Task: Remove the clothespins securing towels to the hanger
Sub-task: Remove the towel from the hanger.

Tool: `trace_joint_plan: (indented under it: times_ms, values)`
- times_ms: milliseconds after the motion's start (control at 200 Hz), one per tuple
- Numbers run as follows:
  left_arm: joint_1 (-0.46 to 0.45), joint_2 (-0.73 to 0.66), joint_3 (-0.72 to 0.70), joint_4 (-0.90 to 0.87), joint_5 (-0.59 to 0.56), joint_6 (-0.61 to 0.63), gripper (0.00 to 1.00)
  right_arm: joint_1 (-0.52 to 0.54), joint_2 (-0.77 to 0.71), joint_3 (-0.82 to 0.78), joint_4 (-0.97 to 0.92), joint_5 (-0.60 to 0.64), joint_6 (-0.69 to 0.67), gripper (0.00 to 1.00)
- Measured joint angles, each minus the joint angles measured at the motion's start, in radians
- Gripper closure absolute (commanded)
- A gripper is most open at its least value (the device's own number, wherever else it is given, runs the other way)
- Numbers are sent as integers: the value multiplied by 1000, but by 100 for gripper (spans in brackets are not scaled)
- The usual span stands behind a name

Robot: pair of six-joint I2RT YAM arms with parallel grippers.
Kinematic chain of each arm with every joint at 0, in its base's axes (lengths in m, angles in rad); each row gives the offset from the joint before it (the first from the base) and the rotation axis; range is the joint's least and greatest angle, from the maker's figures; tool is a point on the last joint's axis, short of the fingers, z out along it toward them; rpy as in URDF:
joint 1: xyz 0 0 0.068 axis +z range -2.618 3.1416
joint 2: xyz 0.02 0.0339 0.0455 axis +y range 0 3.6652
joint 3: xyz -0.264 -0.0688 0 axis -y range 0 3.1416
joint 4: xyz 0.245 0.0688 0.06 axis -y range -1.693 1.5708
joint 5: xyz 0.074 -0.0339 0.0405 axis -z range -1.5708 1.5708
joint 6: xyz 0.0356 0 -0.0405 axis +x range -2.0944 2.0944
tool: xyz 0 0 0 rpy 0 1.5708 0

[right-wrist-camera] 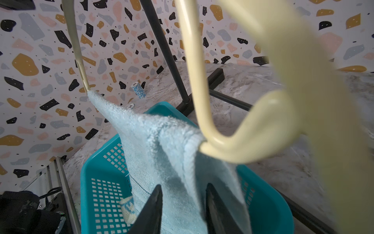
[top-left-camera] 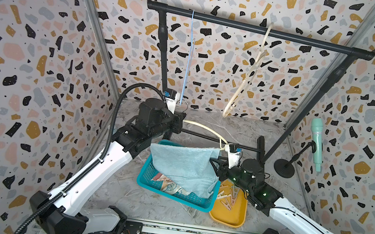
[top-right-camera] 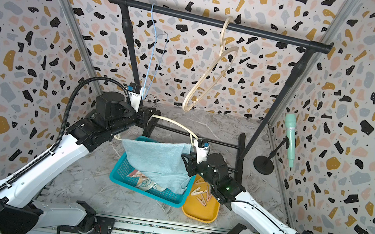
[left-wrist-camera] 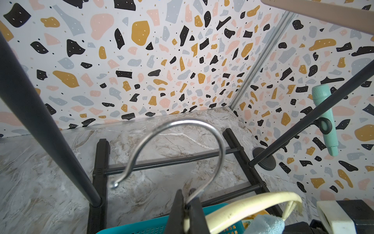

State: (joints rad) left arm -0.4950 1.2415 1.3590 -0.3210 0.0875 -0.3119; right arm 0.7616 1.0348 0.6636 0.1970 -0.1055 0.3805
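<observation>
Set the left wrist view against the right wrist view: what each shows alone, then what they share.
Left wrist only: the left gripper shut on a metal hook, and a mint microphone. Right wrist only: the right gripper, open, and a blue-lettered cloth. Both: the cream hanger, light-blue towel, teal basket and black rack.

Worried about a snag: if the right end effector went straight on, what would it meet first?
Most likely the light-blue towel, right ahead of the right end effector; the cream hanger sits just beyond, depth unclear.
</observation>
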Motion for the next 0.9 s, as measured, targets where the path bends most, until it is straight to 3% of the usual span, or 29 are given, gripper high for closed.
trace_joint_plan:
  times_ms: [255, 451, 901]
  values:
    - [0, 0, 0, 1, 0, -6, 100, 2, 36, 8, 37, -40, 10, 63]
    - [0, -3, -1, 14, -6, -14, 100, 19, 44, 11, 53, -41, 23, 100]
    - [0, -14, -32, 56, -72, -16, 100, 51, -16, 24, 25, -35, 34, 100]
